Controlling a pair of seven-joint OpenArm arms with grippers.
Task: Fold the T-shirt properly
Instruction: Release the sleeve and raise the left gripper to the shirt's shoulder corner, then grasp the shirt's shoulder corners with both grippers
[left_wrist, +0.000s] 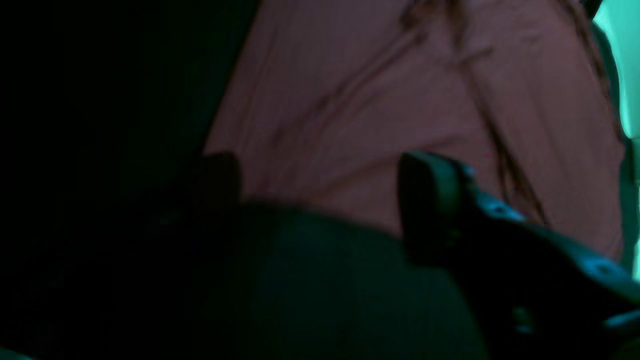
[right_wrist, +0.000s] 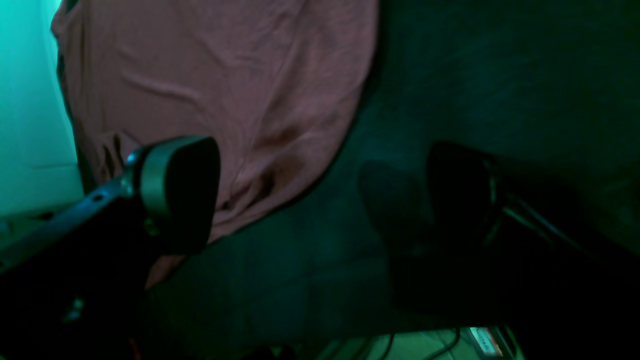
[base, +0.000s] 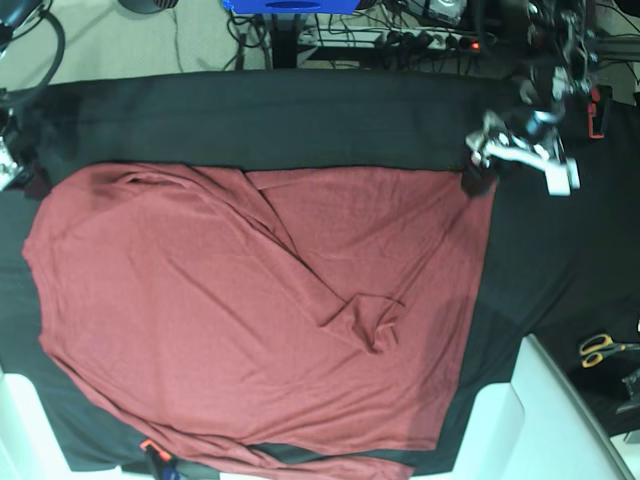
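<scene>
Our left gripper (base: 478, 168), jaws parted, straddles the T-shirt (base: 250, 310) corner; the right gripper (right_wrist: 320, 195) hangs released. Next: clench and fold.

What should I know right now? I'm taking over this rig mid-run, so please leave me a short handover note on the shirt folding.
Left gripper: jaws apart, at the far corner of the T-shirt; nothing clearly gripped.
Right gripper: wide open, holding nothing, one finger over the shirt's edge and the other over the black table cloth.
T-shirt: spread across the cloth, one flap lying diagonally over it, with a bunched wrinkle near the middle.
Scissors: on the cloth, apart from the shirt.
Done: the shirt is laid out.
Left: smoothing the wrinkle and all the neat folds.
</scene>
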